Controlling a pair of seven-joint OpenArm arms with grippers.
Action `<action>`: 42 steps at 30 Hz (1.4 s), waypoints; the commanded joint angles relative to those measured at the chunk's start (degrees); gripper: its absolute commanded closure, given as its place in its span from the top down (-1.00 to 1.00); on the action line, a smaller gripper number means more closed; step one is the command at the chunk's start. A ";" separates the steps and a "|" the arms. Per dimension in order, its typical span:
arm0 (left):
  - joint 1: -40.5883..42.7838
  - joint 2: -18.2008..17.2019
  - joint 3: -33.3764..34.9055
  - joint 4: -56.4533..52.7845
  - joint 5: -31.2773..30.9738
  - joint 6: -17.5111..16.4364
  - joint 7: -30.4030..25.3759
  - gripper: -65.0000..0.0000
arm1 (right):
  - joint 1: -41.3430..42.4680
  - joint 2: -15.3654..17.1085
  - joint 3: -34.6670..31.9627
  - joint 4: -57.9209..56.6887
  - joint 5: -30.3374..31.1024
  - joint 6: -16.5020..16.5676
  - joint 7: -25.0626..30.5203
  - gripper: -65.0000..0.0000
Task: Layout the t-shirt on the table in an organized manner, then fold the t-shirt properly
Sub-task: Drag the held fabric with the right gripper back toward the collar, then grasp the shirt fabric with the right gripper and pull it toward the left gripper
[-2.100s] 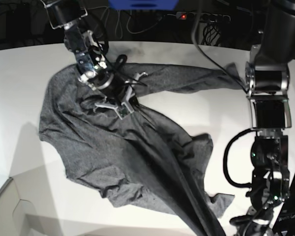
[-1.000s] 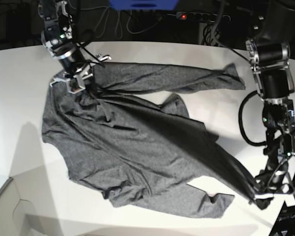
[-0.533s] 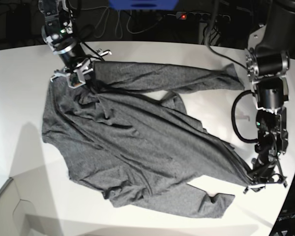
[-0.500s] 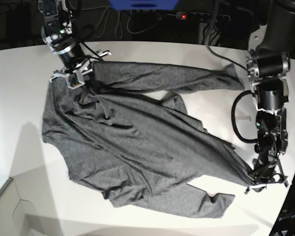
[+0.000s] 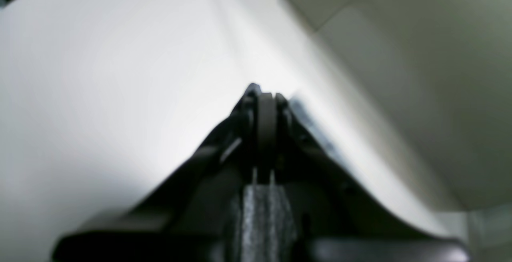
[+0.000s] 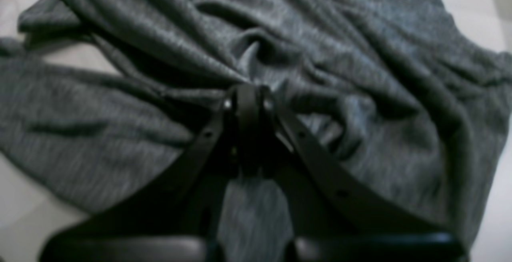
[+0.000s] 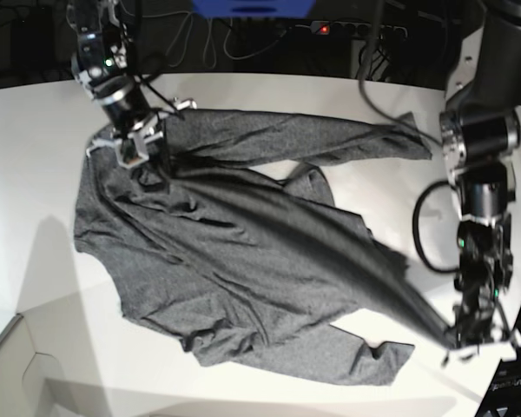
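Note:
The dark grey t-shirt (image 7: 234, 252) lies spread and wrinkled across the white table (image 7: 30, 165). One long sleeve reaches toward the back right, the other lies along the front edge. My right gripper (image 7: 130, 143) sits at the shirt's back left, shut on a bunched fold of the t-shirt (image 6: 320, 46), as the right wrist view shows with the gripper (image 6: 248, 98). At the front right my left gripper (image 7: 469, 340) is shut on the shirt's edge, and a taut ridge of cloth runs up to it. In the left wrist view the gripper (image 5: 266, 106) shows grey cloth (image 5: 264, 222) pinched behind its tips.
Cables and a power strip (image 7: 356, 30) lie beyond the table's curved far edge. The table's front left corner (image 7: 17, 347) meets a lower pale surface. The left arm's column (image 7: 482, 148) stands over the right side of the table.
My left gripper has moved well down and across the table, pulling the shirt's edge tighter into a raised ridge. The right gripper shifted a little and keeps its hold.

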 commanded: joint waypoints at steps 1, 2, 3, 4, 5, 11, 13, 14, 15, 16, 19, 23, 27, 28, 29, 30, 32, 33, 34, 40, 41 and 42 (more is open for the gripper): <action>-3.56 0.23 1.81 1.17 0.03 -1.04 -1.38 -0.99 | 1.29 0.00 0.09 0.96 0.56 0.05 0.65 -1.00; -4.53 0.49 3.83 1.17 0.12 -1.04 -1.38 -0.99 | 2.52 -0.09 0.09 0.96 0.56 0.05 -0.84 -1.00; -5.50 0.67 6.29 1.17 0.12 -1.04 -1.47 -0.99 | 3.75 -0.09 0.09 0.87 0.56 0.05 -2.51 -1.00; -6.29 0.76 8.66 1.17 0.12 -1.04 -1.47 -0.99 | 4.80 -0.18 0.09 0.87 0.56 0.05 -3.83 -1.00; -7.34 0.84 10.60 1.17 0.03 -1.04 -1.55 -0.99 | 5.86 -0.18 0.00 0.69 0.56 0.14 -4.89 -1.00; -9.45 2.87 13.94 1.08 0.03 -0.95 -1.55 -0.99 | 13.68 -0.18 0.35 -4.49 0.47 7.43 -10.78 -0.93; -9.45 2.87 13.94 1.17 0.03 -0.95 -1.55 -0.99 | 15.44 0.26 0.44 -5.37 0.47 7.61 -12.80 -0.74; -9.45 2.87 13.94 1.17 0.03 -0.95 -1.55 -0.99 | 16.05 0.26 0.44 -5.29 0.47 7.61 -13.59 -0.64; -9.54 2.87 13.94 1.17 0.03 -0.95 -1.55 -0.99 | 16.23 0.26 0.44 -4.85 0.47 7.61 -13.94 -0.52; -9.63 2.87 13.94 1.17 0.03 -0.95 -1.55 -0.99 | 16.23 0.35 0.44 -3.26 0.47 7.61 -14.29 -0.42; -10.51 3.04 13.94 1.35 0.03 -0.95 -1.55 -0.99 | 13.77 -0.09 0.44 2.19 0.47 7.61 -14.38 -0.20; -10.60 3.13 13.94 1.70 -0.06 -0.95 -1.55 -0.99 | 9.55 -4.22 -0.70 7.73 0.47 7.61 -14.38 -0.11; -10.42 3.13 13.94 1.70 -0.32 -0.95 -1.55 -1.00 | 8.14 -7.48 -5.45 6.32 0.47 7.61 -14.38 -0.11; -10.42 3.13 13.94 1.70 -0.32 -0.95 -1.55 -1.00 | 8.32 -8.09 -6.68 5.44 0.47 7.61 -14.38 -0.11; -10.42 3.13 13.94 1.70 -0.32 -0.95 -1.55 -1.00 | 8.58 -8.62 -7.74 4.30 0.38 7.61 -14.38 -0.11; -10.33 3.13 13.94 1.70 -0.23 -0.95 -1.55 -1.00 | 8.76 -9.32 -8.62 3.33 0.38 7.61 -14.38 -0.10; -10.33 3.13 13.94 1.70 -0.14 -0.95 -1.55 -1.00 | 9.90 -10.64 -9.58 1.31 0.30 7.61 -14.38 -0.10; -10.33 3.13 13.94 1.70 -0.14 -0.95 -1.55 -1.00 | 10.69 -11.26 -10.29 -0.01 0.30 7.61 -14.38 -0.10; -10.24 3.13 13.94 1.70 -0.14 -0.95 -1.55 -1.00 | 11.31 -11.69 -11.08 -1.51 0.21 7.61 -14.38 -0.10; -9.01 3.30 14.11 1.79 -0.49 -0.95 -1.55 -1.00 | 13.59 -12.31 -15.21 -7.57 0.21 7.61 -14.38 -0.10; -8.75 3.30 14.11 1.79 -0.49 -0.95 -1.55 -1.00 | 13.59 -12.31 -16.00 -8.10 0.21 7.61 -14.38 -0.10; -8.31 3.30 14.11 1.79 -0.49 -0.95 -1.55 -1.00 | 13.59 -12.31 -16.62 -8.54 0.21 7.61 -14.38 -0.07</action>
